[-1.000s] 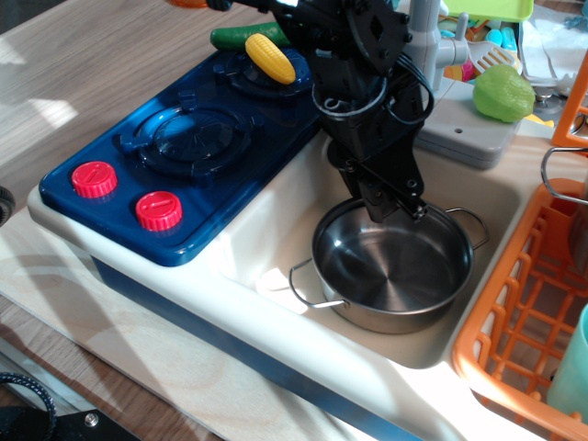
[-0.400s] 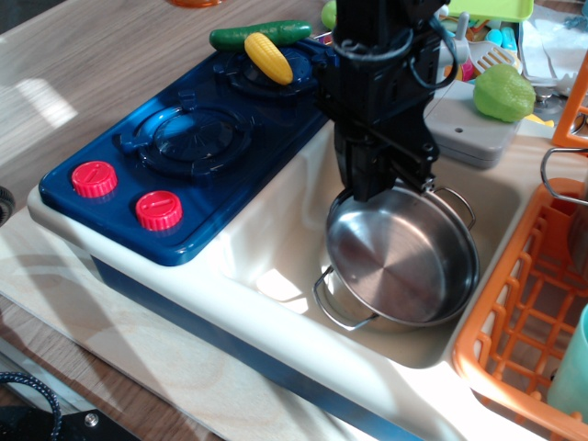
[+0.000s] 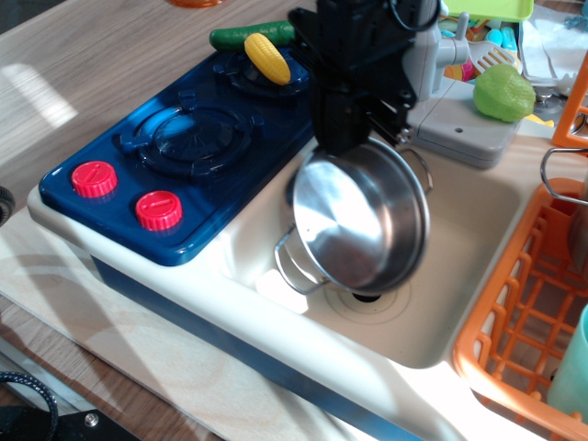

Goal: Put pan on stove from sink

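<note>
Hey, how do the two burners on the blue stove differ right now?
The front burner is bare, while the back burner has a yellow corn cob lying on it. The front burner shows in full; the back burner is partly covered by the corn and by the arm. The front one sits nearer the two red knobs. Both are round and moulded into the same dark blue stove.

Toy food and a dish rack on a wooden surface (image 3: 110,55)

Corn (image 3: 269,58) lies against a cucumber (image 3: 241,35); a green toy, perhaps a pepper (image 3: 503,93), sits near the orange rack (image 3: 524,303).
</note>
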Available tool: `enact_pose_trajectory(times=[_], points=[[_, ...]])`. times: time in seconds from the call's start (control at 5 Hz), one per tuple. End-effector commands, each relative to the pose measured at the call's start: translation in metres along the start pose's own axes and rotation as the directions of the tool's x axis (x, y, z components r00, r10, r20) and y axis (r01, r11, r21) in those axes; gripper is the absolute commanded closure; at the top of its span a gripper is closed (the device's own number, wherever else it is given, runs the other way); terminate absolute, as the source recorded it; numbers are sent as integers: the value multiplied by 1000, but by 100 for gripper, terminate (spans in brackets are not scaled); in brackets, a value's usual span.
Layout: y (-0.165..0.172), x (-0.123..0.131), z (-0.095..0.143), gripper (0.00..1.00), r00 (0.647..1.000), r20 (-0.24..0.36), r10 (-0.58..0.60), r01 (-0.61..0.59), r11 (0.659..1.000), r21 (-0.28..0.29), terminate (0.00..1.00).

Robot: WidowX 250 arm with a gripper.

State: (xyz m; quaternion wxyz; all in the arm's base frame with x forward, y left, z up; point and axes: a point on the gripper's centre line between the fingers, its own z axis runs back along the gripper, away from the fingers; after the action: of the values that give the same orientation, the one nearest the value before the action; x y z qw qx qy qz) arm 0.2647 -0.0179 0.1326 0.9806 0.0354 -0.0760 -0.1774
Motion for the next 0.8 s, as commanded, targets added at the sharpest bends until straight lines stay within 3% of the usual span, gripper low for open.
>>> enact_pose_trajectory(times=[0.0,0.4,0.6], points=[[34,-11,34,100,998,65,-5,-3,993,115,0],[78,-35,55,100,999,48,-7,0,988,152,0],[101,-45,52,100,997,70,-23,12,988,155,0]])
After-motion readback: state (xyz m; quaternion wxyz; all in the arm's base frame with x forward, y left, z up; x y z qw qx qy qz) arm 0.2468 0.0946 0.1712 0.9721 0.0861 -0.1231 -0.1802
